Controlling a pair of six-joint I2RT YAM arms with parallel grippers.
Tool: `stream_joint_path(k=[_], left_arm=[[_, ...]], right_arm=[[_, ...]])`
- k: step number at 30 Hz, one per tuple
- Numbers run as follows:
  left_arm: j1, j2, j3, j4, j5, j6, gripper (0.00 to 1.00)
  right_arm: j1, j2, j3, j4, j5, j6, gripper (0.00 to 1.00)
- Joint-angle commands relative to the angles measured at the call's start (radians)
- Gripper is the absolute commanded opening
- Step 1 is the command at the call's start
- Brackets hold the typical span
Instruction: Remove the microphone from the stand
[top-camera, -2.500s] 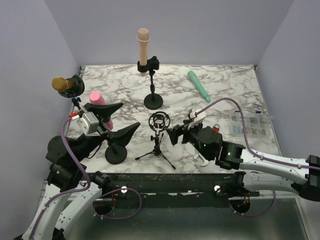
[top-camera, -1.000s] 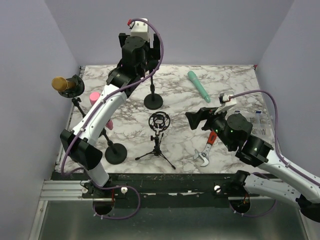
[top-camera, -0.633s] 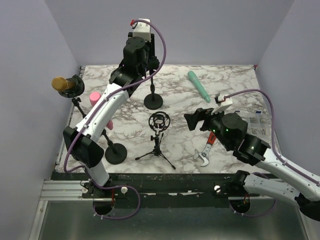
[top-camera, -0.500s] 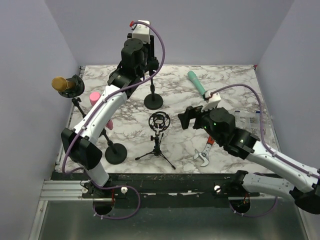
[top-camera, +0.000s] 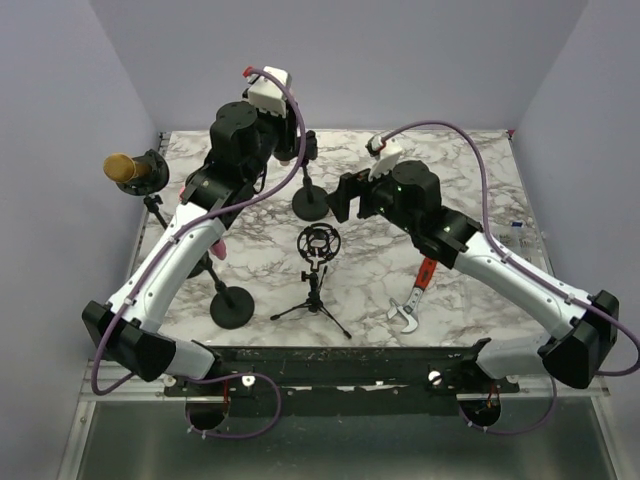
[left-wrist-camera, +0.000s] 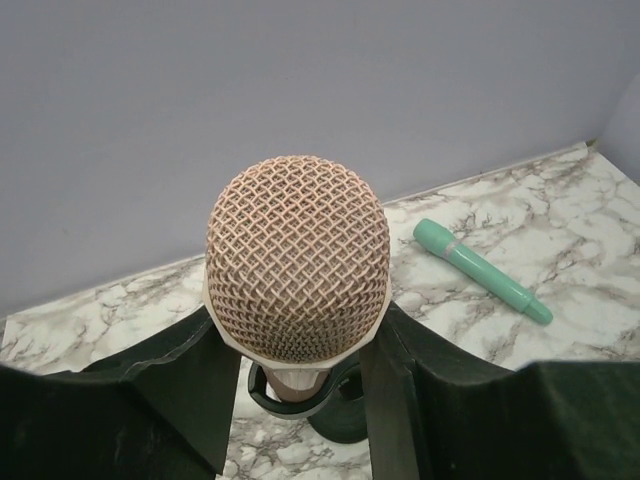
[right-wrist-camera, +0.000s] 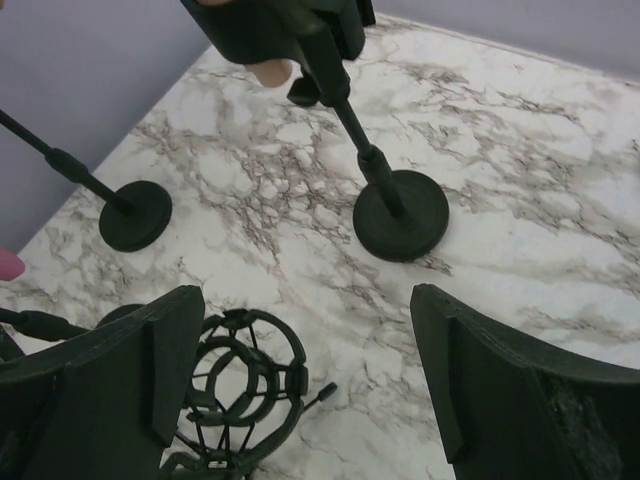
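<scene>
Black and skeletal, the empty shock-mount tripod stands nearest, just in front of the round-based stand. Above it, on the stand's near side, the right gripper hangs with jaws spread wide, holding nothing. Up in the stand's clip sits the peach microphone, upright. The left gripper is closed on it just under the mesh head, a finger pressed to each side. To lift well, I judge: draw straight up along the stand's shaft without twisting, and let the right gripper steady the stand so it cannot tip
</scene>
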Motion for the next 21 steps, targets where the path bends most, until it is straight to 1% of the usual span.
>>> stream_joint_path(k=[1,5,8,10,14,18,21], left_arm=[[0.004,-0.074,-0.037,-0.059,0.081,0.024,0.00],[0.004,-0.123,-0.044,-0.083,0.113,0.025,0.00],[0.004,-0.157,-0.041,-0.079,0.117,0.025,0.00],[0.004,-0.173,-0.043,-0.076,0.117,0.057,0.00],[0.005,-0.184,-0.034,-0.085,0.119,0.058,0.00],[0.005,-0.189,-0.031,-0.100,0.157,0.065,0.00],[0.005,-0.211,-0.075,-0.090,0.177,0.074,0.00]], right_arm=[[-0.020,0.086,0.092,0.050,-0.144,-0.036,0.93],[-0.041,0.159,0.161,0.075,-0.194,-0.071,0.96],[-0.042,0.210,0.215,0.077,-0.219,-0.105,0.96],[-0.042,0.239,0.240,0.083,-0.222,-0.121,0.96],[-0.043,0.299,0.296,0.080,-0.235,-0.115,0.96],[-0.042,0.323,0.291,0.101,-0.298,-0.120,0.95],[-0.042,0.310,0.256,0.127,-0.333,-0.164,0.95]])
